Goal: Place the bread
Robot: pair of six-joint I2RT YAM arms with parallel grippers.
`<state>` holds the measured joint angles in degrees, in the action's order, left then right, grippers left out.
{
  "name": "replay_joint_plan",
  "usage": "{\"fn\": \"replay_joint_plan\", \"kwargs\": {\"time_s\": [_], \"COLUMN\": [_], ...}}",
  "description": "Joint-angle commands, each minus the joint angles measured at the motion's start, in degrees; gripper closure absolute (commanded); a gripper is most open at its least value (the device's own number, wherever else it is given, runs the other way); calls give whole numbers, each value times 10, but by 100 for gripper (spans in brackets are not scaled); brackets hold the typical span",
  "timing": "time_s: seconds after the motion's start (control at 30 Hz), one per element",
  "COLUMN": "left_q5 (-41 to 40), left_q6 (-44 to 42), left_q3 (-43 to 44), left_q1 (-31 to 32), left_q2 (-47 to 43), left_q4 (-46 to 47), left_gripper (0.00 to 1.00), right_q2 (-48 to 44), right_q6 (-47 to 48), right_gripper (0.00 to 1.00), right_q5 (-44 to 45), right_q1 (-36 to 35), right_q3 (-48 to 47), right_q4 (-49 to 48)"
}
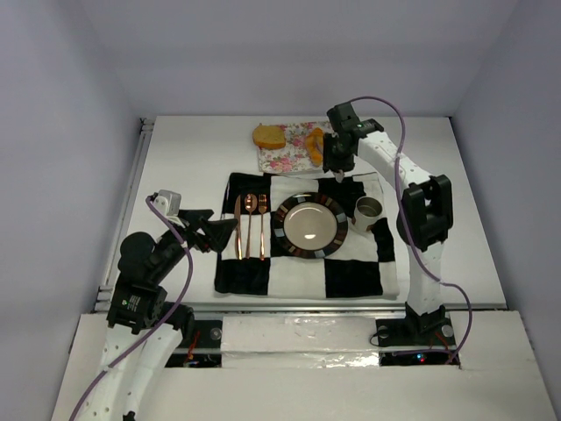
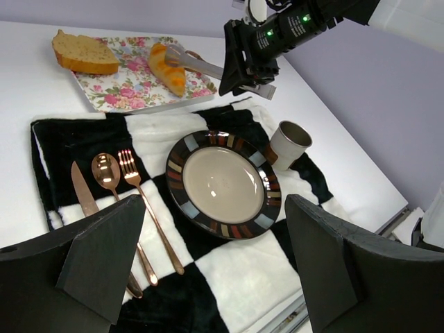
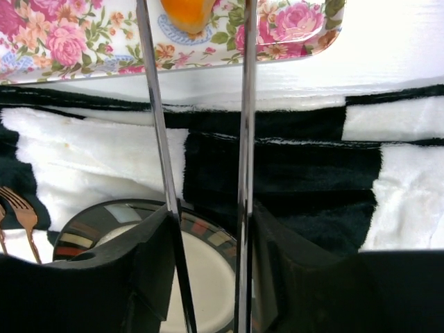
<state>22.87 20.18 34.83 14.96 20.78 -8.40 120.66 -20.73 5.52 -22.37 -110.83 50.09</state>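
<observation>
Bread lies on a rose-patterned rectangular tray [image 1: 282,161] [image 2: 118,98] at 12 o'clock from the round striped-rim ceramic plate [image 1: 282,221] [image 2: 182,208]. There are two pieces. A thick slice of brown-crusted bread [image 1: 269,136] [image 2: 84,54], pale and crumbly on its cut face, sits at the tray's 9 o'clock end. A golden-orange curved roll [image 1: 314,145] [image 2: 166,68] [image 3: 187,12], glossy and bent like a crescent, lies toward 3 o'clock.

The right gripper [image 1: 336,165] hangs over the tray's near edge, clamped around a pair of long metal tongs [image 2: 201,64] [image 3: 156,125]. The two blades run out to either side of the roll. I cannot tell whether their tips pinch it, as they leave the wrist view.

The left gripper [image 1: 213,230] hovers at 9 o'clock from the plate, spread wide and holding nothing.

A black-and-white checked cloth [image 1: 351,276] lies under the plate. On it, at 9 o'clock from the plate, lie a copper-coloured knife [image 1: 237,226], spoon [image 1: 250,219] and fork [image 1: 261,224], with a small cream-white cup [image 1: 368,210] [image 2: 291,142] at 3 o'clock.
</observation>
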Motion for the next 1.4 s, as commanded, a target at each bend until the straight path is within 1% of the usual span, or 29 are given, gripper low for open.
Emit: {"fn": "replay_joint_plan", "kwargs": {"time_s": [0.0, 0.03, 0.13, 0.33, 0.37, 0.43, 0.5, 0.53, 0.57, 0.6, 0.63, 0.67, 0.7, 0.77, 0.8, 0.83, 0.87, 0.93, 0.97, 1.07, 1.17, 1.2, 1.27, 1.3, 1.37], "left_q5": [5, 5, 4, 5, 5, 5, 5, 3, 4, 3, 3, 3, 2, 3, 4, 3, 4, 3, 3, 2, 2, 2, 2, 2, 1], "left_q6": [0, -1, 0, 0, 0, 0, 0, 0, 0, -1, 0, 0, 0, 0, 0, 0, 0, 0, 0, 0, 1, 1, 1, 1, 1], "left_q3": [-4, -4, -4, -4, -4, -5, -4, -4, -4, -4, -4, -4, -3, -4, -4, -4, -4, -3, -3, -3, -4, -4, -4, -3, -4], "left_q1": [2, 2, 2, 2, 2, 2, 2, 2, 2, 2, 2, 2, 2, 2, 2, 2, 2, 2, 2, 2, 2, 2, 2, 2, 2], "left_q2": [2, 1, 2, 2, 2, 2, 3, 3, 3, 3, 3, 3, 5, 5, 7, 8, 8, 10, 9, 9, 10, 11, 12, 12, 12], "left_q4": [32, 32, 32, 32, 32, 32, 31, 31, 31, 31, 31, 31, 30, 31, 31, 31, 31, 31, 31, 30, 30, 30, 30, 30, 30], "left_gripper": [20, 20, 20, 21, 21, 21, 21, 21, 21, 21, 21, 21, 21, 21, 21, 21, 21, 21, 21, 21, 21, 21, 22, 22, 22], "right_q2": [-8, -14, -48, -140, -170, -203, -259, -277, -318, -340, -363, -385, -434, -480, -500, -535, -548, -581, -589, -608, -603, -599, -592, -591, -595], "right_q6": [8, 8, 4, -4, -9, -15, -22, -26, -31, -35, -41, -60, -70, -104, -115, -127, -146, -163, -177, -196, -207, -211, -215, -215, -215], "right_gripper": [54, 61, 70, 72, 72, 73, 73, 73, 73, 73, 73, 73, 73, 74, 74, 74, 74, 74, 74, 74, 73, 73, 71, 70, 64], "right_q5": [-11, -13, -13, -44, -71, -89, -109, -111, -111, -109, -105, -98, -92, -86, -83, -82, -80, -72, -68, -59, -72, -74, -67, -61, -59], "right_q1": [5, 5, 5, 5, 5, 5, -15, -24, -34, -46, -70, -81, -94, -132, -144, -157, -180, -203, -223, -242, -255, -269, -275, -276, -276], "right_q3": [0, 6, 30, 94, 106, 137, 201, 225, 275, 303, 329, 356, 408, 455, 496, 515, 531, 569, 578, 612, 641, 645, 646, 644, 640], "right_q4": [-23, -28, -46, -84, -89, -105, -126, -130, -134, -147, -151, -155, -165, -171, -173, -175, -174, -170, -166, -160, -175, -178, -183, -184, -187]}}
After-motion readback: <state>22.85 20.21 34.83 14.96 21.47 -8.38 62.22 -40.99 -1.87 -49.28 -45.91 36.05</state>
